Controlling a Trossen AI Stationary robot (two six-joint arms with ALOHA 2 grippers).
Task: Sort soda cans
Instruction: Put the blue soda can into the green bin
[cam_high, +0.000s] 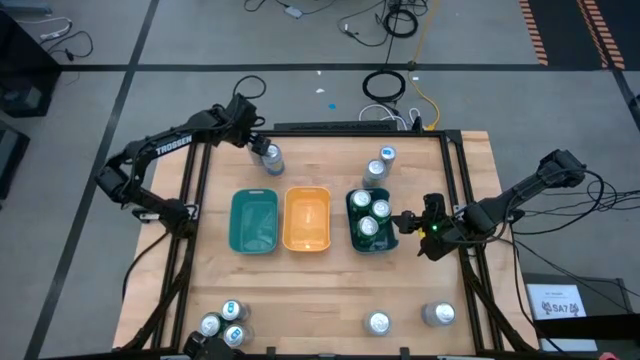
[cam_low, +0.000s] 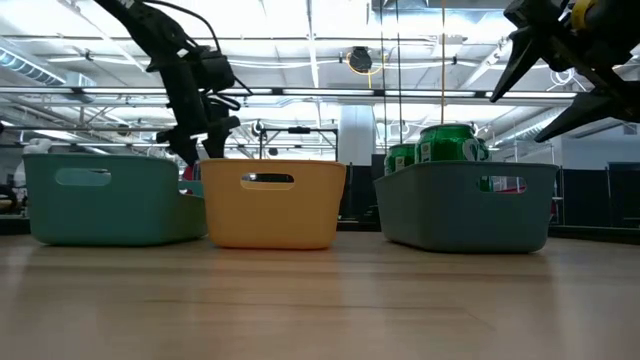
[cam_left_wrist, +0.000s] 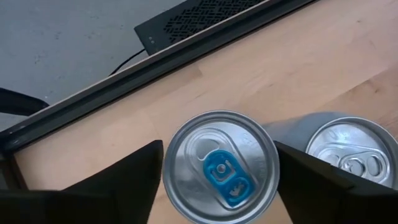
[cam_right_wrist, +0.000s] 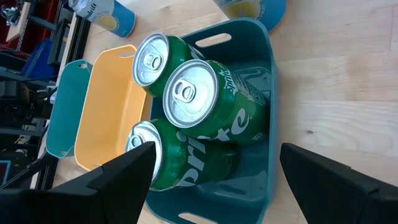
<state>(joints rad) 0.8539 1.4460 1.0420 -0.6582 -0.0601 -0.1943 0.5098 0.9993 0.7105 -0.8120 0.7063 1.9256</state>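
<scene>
At the table's far left, my left gripper (cam_high: 262, 150) is shut around a soda can with a silver top and a blue tab (cam_left_wrist: 221, 168). A second, silver-tabbed can (cam_left_wrist: 351, 158) stands right beside it on the wood. My right gripper (cam_high: 412, 222) hangs open just right of the dark-green tray (cam_high: 352, 238), which holds three green cans (cam_right_wrist: 186, 93). Nothing is between its fingers (cam_right_wrist: 124, 174). The teal tray (cam_high: 254, 220) and the yellow tray (cam_high: 307, 218) stand left of the dark-green one. My left gripper has the blue-tabbed can between its two fingers (cam_left_wrist: 134, 177), one on each opposite side of the can's wall (cam_left_wrist: 168, 180) below the rim. The fingers come slanting down from above. The can stands upright with its bottom on the table.
Two cans (cam_high: 380, 165) stand behind the dark-green tray. Three cans (cam_high: 225, 322) cluster at the near left, and two more (cam_high: 379, 322) (cam_high: 438, 315) stand at the near right. A black rail (cam_left_wrist: 205, 46) runs along the table's far edge, close behind the left gripper.
</scene>
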